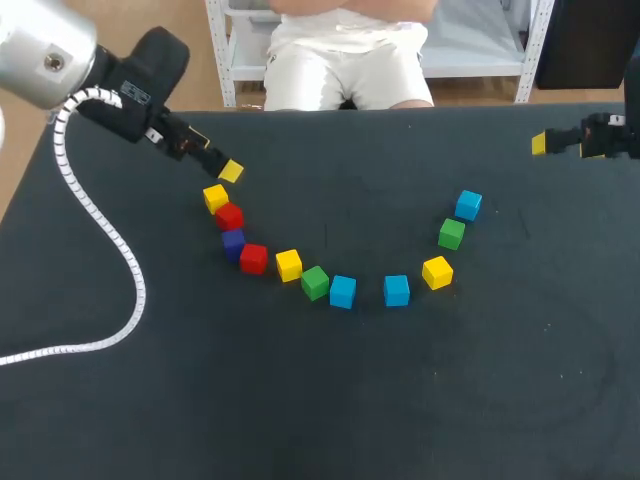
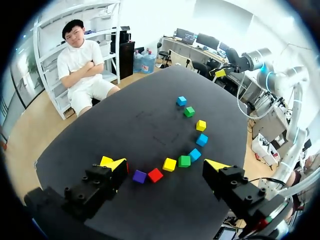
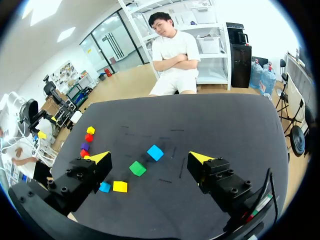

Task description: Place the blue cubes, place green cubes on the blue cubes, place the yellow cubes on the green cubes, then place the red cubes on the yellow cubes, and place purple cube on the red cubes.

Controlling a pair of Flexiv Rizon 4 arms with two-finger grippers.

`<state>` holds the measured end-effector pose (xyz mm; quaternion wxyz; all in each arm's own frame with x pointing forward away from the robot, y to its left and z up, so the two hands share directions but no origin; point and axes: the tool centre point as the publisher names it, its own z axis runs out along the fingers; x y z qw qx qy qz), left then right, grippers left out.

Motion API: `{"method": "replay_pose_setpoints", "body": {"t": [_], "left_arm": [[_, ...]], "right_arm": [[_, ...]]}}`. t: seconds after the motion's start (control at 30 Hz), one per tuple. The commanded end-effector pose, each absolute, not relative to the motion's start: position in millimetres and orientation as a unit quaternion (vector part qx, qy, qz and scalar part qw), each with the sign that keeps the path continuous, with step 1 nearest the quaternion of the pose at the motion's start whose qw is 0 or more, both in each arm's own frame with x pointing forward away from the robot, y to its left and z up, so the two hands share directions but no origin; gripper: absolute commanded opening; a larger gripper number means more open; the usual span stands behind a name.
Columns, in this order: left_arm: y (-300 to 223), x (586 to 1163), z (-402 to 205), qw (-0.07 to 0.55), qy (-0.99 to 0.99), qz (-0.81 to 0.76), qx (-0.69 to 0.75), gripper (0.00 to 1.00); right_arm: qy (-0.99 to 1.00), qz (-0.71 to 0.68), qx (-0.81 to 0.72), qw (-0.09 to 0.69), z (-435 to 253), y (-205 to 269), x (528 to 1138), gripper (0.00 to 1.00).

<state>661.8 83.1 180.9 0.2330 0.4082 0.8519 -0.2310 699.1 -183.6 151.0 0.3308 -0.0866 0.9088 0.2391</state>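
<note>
Eleven cubes lie on the desk in a curved row that dips toward 6 o'clock, its ends rising toward 10 and 2 o'clock. The left gripper sits just beyond the 10 o'clock end; the right gripper is well apart at 2 o'clock.

Head camera high behind robot, looking down; wrist cameras low over the table, the left facing diagonally inward, the right facing the far edge; all share the cube arc.

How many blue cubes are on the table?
3. The first blue cube is beside a green cube, the second blue cube is just right of it, the third blue cube ends the row at right. The dark purple cube isn't counted. None seems hidden.
</note>
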Motion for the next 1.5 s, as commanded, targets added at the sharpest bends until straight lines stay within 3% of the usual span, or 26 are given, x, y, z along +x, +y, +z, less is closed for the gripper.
{"method": "replay_pose_setpoints", "body": {"t": [0.03, 0.1, 0.5, 0.73, 1.03, 1.5], "left_arm": [[82.9, 663.6, 181.1, 0.231, 0.852, -0.231, 0.409, 1.0], [68.5, 659.9, 184.9, 0.242, 0.834, -0.23, 0.439, 1.0], [-6.5, 625.9, 208.0, 0.145, 0.749, -0.182, 0.621, 1.0], [-3.1, 590.3, 208.3, 0.1, 0.75, -0.159, 0.634, 1.0], [5.7, 562.2, 181.8, 0.087, 0.769, -0.128, 0.62, 1.0], [18.9, 539.4, 142.5, 0.124, 0.772, -0.133, 0.608, 1.0]], "right_arm": [[0.909, 0.239, -0.087, 0.331, 150.8, -183.9, 699.1, 1.0], [0.909, 0.239, -0.087, 0.331, 150.8, -183.9, 699.1, 1.0], [0.909, 0.239, -0.087, 0.331, 150.8, -183.9, 699.1, 1.0], [0.909, 0.239, -0.087, 0.331, 150.8, -183.9, 699.1, 1.0], [0.909, 0.239, -0.087, 0.331, 150.8, -183.9, 699.1, 1.0], [0.909, 0.239, -0.087, 0.331, 150.8, -183.9, 699.1, 1.0]]}}
